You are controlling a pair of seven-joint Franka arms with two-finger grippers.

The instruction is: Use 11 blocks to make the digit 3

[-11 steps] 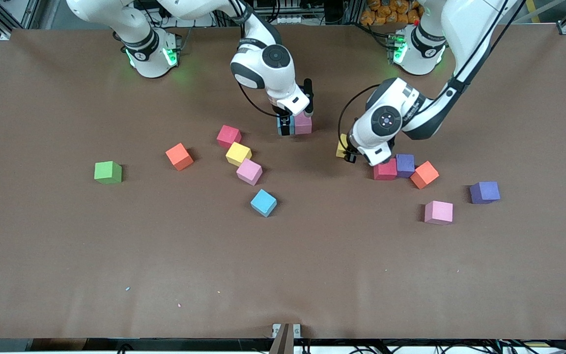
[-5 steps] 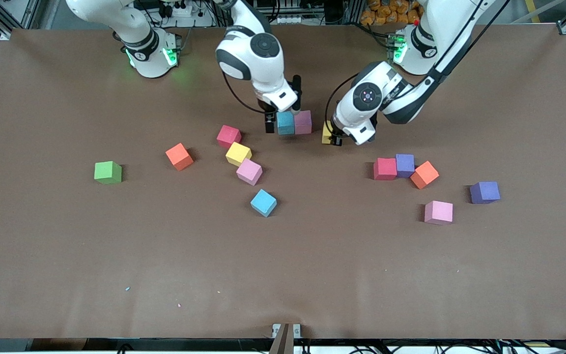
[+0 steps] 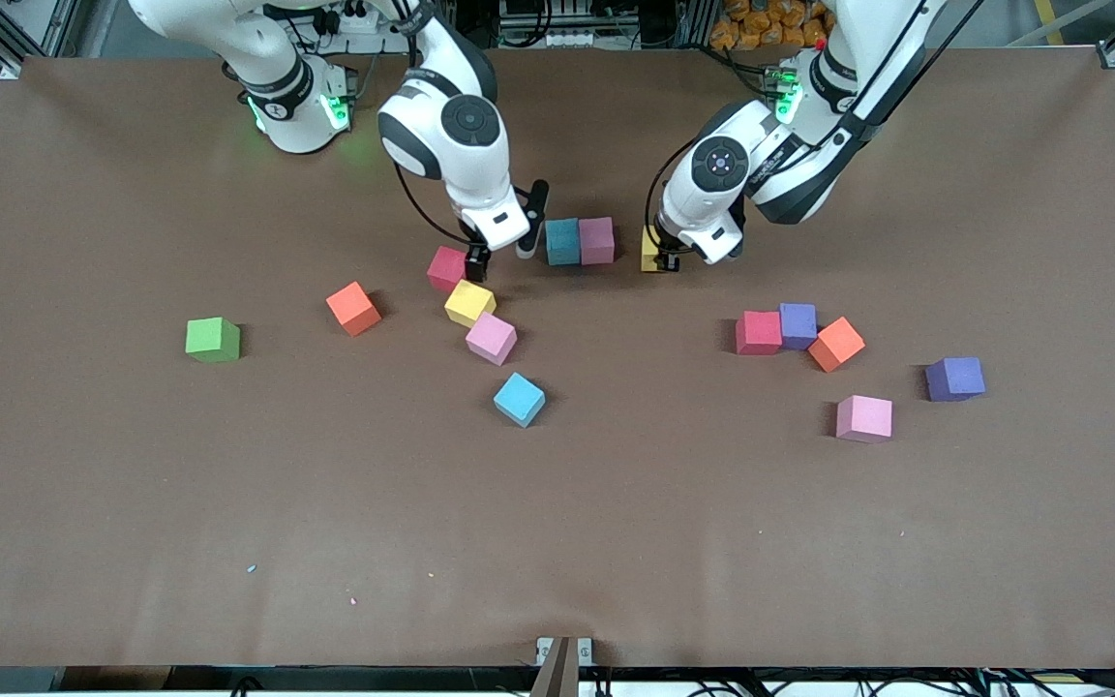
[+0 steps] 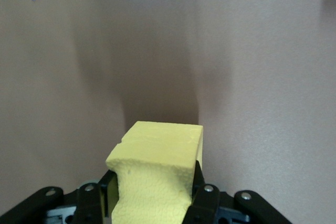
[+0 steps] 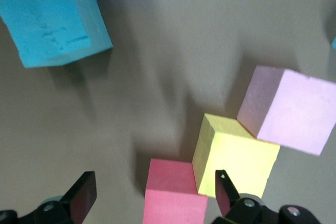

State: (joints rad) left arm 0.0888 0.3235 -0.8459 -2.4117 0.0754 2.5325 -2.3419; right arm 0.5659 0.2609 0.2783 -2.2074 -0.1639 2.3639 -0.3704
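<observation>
A cyan block point(image 3: 562, 241) and a pink block point(image 3: 596, 240) sit touching in a short row. My left gripper point(image 3: 661, 257) is shut on a yellow block point(image 3: 649, 252) point(image 4: 157, 163), low over the table, a small gap from that pink block. My right gripper point(image 3: 501, 256) point(image 5: 152, 184) hangs open and empty over a red block point(image 3: 446, 268) point(image 5: 173, 198). Beside the red block lie a yellow block point(image 3: 469, 302) point(image 5: 236, 153) and a pink block point(image 3: 491, 338) point(image 5: 289, 108). The row's cyan block point(image 5: 55, 22) also shows in the right wrist view.
Loose blocks: orange point(image 3: 353, 308), cyan point(image 3: 519, 399), a red point(image 3: 759, 332), purple point(image 3: 798, 325) and orange point(image 3: 836, 344) cluster, pink point(image 3: 863, 418), purple point(image 3: 954, 378). A green cube point(image 3: 213, 340) lies toward the right arm's end.
My right gripper has drawn away from the cyan block toward the red one. My left gripper has carried the yellow block from beside the red and purple cluster to near the pink block.
</observation>
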